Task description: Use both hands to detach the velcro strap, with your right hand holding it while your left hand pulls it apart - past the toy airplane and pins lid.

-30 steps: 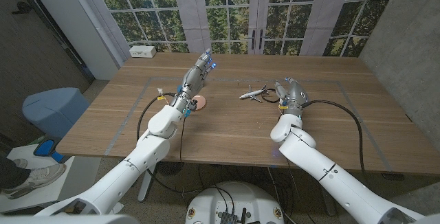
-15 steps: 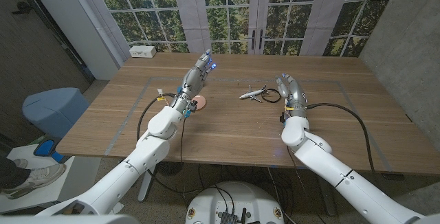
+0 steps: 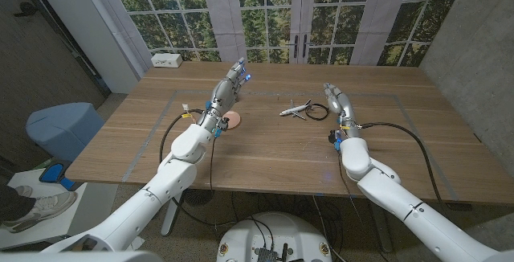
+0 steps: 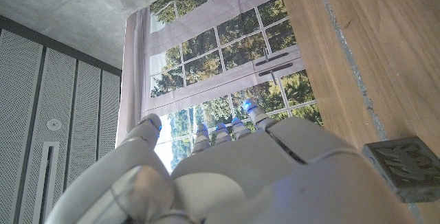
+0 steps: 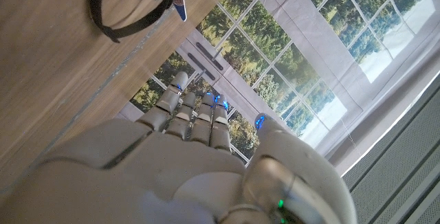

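Near edge of the pale wooden table [image 3: 265, 161]: bare boards between the two white arms, open room there.

Left hand [image 3: 231, 81] raised over the left-centre of the table, fingers straight and close together, nothing held. Left wrist view: same hand [image 4: 227, 165], fingers extended side by side toward the windows, empty.

Just below and beside that hand, small round pinkish pins lid [image 3: 233, 119] flat on the wood, close to the left forearm, apart from the fingers.

Right hand [image 3: 337, 101] up over the right-centre, fingers extended, loosely together, holding nothing. Right wrist view: right hand [image 5: 185, 135] with fingers straight, no object between them.

Thin black velcro strap [image 3: 318, 112], looped, flat on the table just left of the right hand, near but not touching. Seen also as a dark loop on the wood [image 5: 127, 7], beyond the fingertips, clear gap between.

Small white toy airplane [image 3: 296, 109] against the strap's left side, tail toward the loop; touching or merely beside, could not tell.

Taped grey outline [image 3: 173, 101] round the working area. Farther: wide bare wood to the far edge; white box [image 3: 167, 59] at the far left corner, well apart.
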Controlling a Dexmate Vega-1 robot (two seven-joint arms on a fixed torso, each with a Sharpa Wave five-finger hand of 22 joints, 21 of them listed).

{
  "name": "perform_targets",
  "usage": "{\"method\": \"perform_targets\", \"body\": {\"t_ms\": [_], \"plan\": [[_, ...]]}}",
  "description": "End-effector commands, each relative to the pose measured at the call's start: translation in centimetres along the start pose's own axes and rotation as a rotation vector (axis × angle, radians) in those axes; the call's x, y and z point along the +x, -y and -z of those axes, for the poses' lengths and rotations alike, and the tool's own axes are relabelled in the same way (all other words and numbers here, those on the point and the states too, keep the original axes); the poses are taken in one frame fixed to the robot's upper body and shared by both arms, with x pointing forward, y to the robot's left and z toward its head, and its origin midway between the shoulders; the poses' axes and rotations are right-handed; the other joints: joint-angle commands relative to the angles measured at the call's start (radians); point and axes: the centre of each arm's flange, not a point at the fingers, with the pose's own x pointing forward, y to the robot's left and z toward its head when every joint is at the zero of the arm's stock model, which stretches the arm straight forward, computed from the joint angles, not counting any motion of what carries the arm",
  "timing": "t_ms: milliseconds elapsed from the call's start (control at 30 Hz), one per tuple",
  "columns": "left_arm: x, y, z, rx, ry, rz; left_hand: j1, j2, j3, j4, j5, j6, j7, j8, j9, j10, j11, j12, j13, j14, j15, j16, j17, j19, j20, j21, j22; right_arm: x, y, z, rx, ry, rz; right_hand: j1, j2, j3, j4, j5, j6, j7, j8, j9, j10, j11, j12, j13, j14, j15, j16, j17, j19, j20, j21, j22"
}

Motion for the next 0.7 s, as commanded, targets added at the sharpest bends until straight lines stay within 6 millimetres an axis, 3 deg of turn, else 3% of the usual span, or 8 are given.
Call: {"method": "perform_targets", "body": {"t_ms": [33, 400, 700], "plan": [[-0.4, -0.8, 0.2, -0.03, -0.009, -0.025, -0.013, 0.043, 0.019, 0.006, 0.008, 0.003, 0.01, 0.002, 0.002, 0.007, 0.006, 0.002, 0.001, 0.007, -0.031, 0.005, 0.003, 0.009, -0.006, -0.001, 0.003, 0.3, 1.0, -0.1, 0.127, 0.093, -0.039, -0.019, -0.001, 0.005, 0.013, 0.004, 0.017, -0.001, 0.006, 0.001, 0.014, -0.002, 0.009, -0.003, 0.013, -0.091, 0.002, -0.003, 0.017, -0.084, 0.0, 0.002], [-1.4, -2.1, 0.8, -0.081, -0.047, -0.092, -0.013, 0.064, 0.11, 0.059, 0.036, 0.025, 0.035, 0.006, 0.002, 0.028, 0.026, 0.006, 0.001, 0.029, -0.019, 0.01, 0.004, 0.034, 0.002, -0.003, 0.005, 0.1, 1.2, -0.2, 0.24, 0.132, -0.043, -0.04, -0.003, 0.019, 0.026, 0.009, 0.033, -0.008, 0.01, 0.0, 0.027, -0.008, 0.013, -0.018, 0.023, -0.098, 0.003, -0.015, 0.033, -0.09, -0.001, 0.0], [-2.9, -3.5, 1.9, -0.115, -0.099, -0.149, -0.009, 0.062, 0.138, 0.069, 0.042, 0.028, 0.036, 0.006, 0.002, 0.029, 0.028, 0.004, 0.001, 0.029, -0.018, 0.008, 0.003, 0.034, 0.0, -0.006, 0.005, 0.0, 1.8, -0.4, 0.312, 0.165, -0.027, -0.051, -0.005, 0.026, 0.03, 0.01, 0.041, -0.008, 0.012, 0.0, 0.032, -0.009, 0.014, -0.026, 0.03, -0.098, 0.003, -0.024, 0.042, -0.089, -0.002, -0.001]]}}
